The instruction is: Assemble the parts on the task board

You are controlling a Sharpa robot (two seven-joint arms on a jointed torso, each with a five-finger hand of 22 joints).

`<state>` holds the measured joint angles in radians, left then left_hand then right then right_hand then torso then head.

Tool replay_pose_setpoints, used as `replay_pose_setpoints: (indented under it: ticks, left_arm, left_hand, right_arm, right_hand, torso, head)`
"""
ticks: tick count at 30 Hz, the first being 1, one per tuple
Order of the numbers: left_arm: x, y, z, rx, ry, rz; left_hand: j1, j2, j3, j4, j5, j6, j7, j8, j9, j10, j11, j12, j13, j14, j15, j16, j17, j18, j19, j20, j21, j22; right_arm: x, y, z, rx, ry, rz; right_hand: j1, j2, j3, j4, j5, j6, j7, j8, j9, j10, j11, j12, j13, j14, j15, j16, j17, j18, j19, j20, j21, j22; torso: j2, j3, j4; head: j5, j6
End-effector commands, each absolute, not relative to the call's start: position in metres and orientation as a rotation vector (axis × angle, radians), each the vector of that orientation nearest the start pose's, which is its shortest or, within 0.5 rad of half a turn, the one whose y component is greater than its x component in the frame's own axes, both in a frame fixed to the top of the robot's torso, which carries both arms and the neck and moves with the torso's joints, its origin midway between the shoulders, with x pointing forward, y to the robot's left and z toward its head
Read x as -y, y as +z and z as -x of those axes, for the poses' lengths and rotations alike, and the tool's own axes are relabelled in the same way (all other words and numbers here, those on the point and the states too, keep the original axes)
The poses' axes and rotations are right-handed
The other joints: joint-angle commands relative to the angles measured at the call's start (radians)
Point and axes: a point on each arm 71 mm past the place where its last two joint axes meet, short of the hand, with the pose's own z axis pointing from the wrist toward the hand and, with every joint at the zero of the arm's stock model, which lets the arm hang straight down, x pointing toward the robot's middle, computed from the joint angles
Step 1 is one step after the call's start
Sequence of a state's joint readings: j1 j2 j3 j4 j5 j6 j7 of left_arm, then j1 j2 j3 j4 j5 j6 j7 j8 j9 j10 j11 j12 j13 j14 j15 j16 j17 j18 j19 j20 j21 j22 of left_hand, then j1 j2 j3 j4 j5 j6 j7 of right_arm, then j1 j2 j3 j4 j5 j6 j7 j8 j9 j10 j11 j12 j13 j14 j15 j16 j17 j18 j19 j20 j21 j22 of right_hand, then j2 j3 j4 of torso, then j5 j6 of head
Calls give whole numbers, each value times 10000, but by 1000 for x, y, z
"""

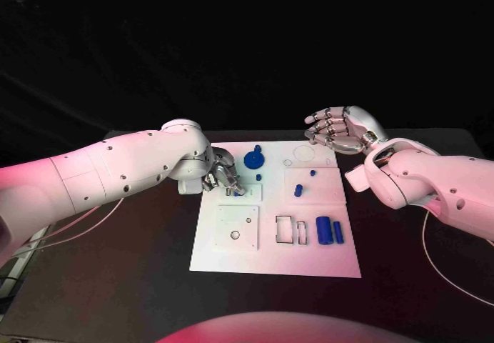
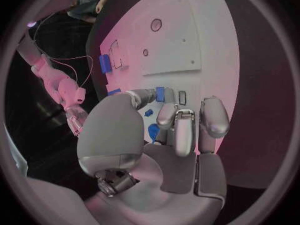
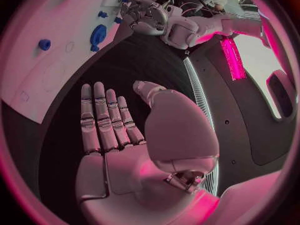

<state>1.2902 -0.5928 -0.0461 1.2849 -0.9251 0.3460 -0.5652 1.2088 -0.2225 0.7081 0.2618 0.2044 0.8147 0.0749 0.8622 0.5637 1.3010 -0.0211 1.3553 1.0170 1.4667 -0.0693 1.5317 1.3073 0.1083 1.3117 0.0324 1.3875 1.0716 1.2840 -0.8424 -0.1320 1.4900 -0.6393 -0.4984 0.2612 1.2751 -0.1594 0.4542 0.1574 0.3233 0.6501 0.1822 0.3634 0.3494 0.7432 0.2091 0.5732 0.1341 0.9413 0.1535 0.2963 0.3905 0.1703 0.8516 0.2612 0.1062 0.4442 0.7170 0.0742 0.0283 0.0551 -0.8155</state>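
The white task board [image 1: 309, 254] lies mid-table. My left hand [image 1: 221, 175] hovers low over its left middle and pinches a small blue part [image 1: 239, 190] between thumb and a finger, beside a small rectangular slot [image 2: 182, 97]; the same small blue part [image 2: 160, 93] sits at the thumb tip in the left wrist view. A round blue knobbed part [image 1: 255, 155] lies just beyond that hand. My right hand [image 1: 340, 130] is raised past the board's far right corner, fingers straight and apart from the thumb, holding nothing; its palm [image 3: 119, 135] is bare.
A blue cylinder [image 1: 324, 230] and a blue bar [image 1: 338, 230] lie side by side at the board's right middle. Two small blue pieces [image 1: 298, 190] [image 1: 313, 172] sit nearer the centre. A raised square plate [image 1: 238, 227] with a hole occupies the near left.
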Motion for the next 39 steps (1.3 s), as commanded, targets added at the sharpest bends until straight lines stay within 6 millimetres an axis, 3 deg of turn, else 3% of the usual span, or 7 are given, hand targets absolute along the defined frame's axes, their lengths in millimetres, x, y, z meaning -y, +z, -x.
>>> replay_pose_setpoints:
  ticks: [1,17,39]
  left_arm:
    - [-152,-210,-516,-25458,-4351,1151]
    - [-153,-210,-522,-25032,-4206,1783]
    - [-154,-209,-529,-24493,-3976,2267]
  left_hand:
    - [31,108,1918,-1848,54,311,-220,15,419,55,2,45,5,735,-90,-4,1398,-138,62,16,39,-5]
    - [-136,228,1983,-1806,50,340,-221,6,401,58,4,26,-14,725,-88,-18,1358,-136,55,18,35,-9]
    - [-501,573,1934,-1754,-244,148,-179,-7,424,-295,50,-248,-599,710,-55,-40,1308,-136,43,33,23,-4]
  right_arm:
    - [217,-164,-498,-14831,11240,-4608]
    - [217,-164,-497,-14820,11247,-4601]
    - [217,-164,-497,-14824,11243,-4603]
  right_hand:
    - [-94,31,-35,-4,22,-40,954,60,-10,-29,22,44,-8,-7,38,-34,-11,107,18,51,-38,-10]
    - [-107,34,-42,-4,35,-40,953,68,-18,-28,21,53,-34,6,38,-58,-22,108,31,52,-53,-40]
    - [-107,34,-42,-4,35,-40,953,68,-18,-28,21,53,-34,6,38,-58,-22,108,31,52,-53,-40]
  torso:
    - [1,-12,12]
    - [16,-12,9]
    - [10,-16,12]
  head:
    - [5,25]
    - [13,36]
    - [-1,13]
